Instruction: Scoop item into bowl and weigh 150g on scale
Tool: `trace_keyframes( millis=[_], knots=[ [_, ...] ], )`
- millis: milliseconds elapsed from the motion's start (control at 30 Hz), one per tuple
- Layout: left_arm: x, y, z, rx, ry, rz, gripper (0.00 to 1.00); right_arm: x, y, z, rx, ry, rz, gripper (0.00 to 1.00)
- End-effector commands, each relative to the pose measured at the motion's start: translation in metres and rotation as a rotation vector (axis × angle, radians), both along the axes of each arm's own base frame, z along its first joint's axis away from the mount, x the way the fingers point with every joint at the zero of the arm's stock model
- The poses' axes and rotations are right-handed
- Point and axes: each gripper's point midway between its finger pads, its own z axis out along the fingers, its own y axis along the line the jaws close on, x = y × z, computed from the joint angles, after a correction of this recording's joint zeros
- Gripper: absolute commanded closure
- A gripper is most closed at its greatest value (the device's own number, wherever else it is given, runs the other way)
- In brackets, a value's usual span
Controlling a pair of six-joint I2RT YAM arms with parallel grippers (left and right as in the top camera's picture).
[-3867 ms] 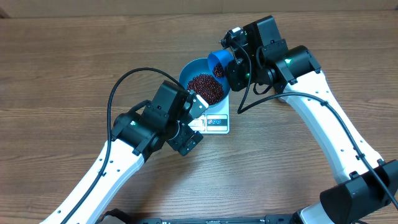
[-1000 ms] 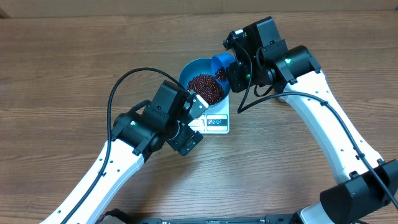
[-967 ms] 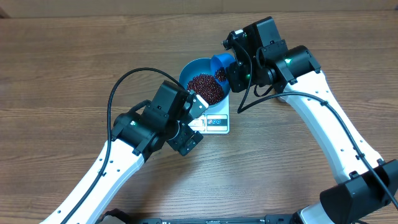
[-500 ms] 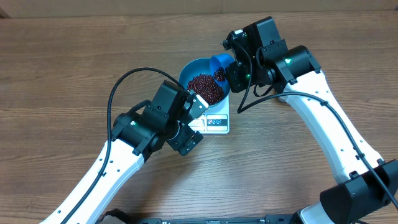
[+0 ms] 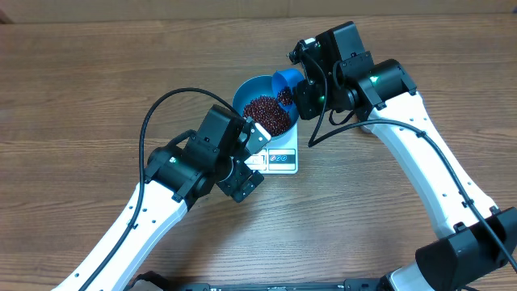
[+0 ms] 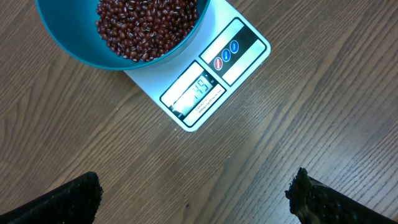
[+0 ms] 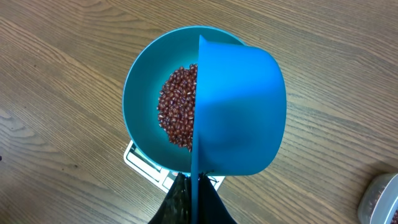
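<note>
left pincer: wide apart, empty, over bare worktop on the display side of the scale
bowl: on the scale, beans heaped inside
scoop: tilted above the scale
right pincer: clamped on the scoop handle

1. The bowl sits on the scale, holding a heap of beans.
2. The scoop hangs over the bowl's right half, covering it.
3. The right gripper pinches the scoop's handle.

White links, black joints, looped black cable — left pincer fingers black, textured.
</note>
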Motion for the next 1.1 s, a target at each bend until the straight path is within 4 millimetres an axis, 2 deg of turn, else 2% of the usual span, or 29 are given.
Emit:
trace_keyframes(
  millis=[0, 1067],
  knots=[
    [-0.0011, -0.0004, -0.0012, -0.006, 0.003, -0.016, 0.0, 0.0043, 0.0065, 0.0132, 0.021, -0.036, 0.014, 0.96],
    [-0.0011, -0.0004, -0.0012, -0.006, 0.003, -0.015, 0.0, 0.003, 0.0054, 0.012, 0.012, -0.035, 0.026, 0.96]
  ],
)
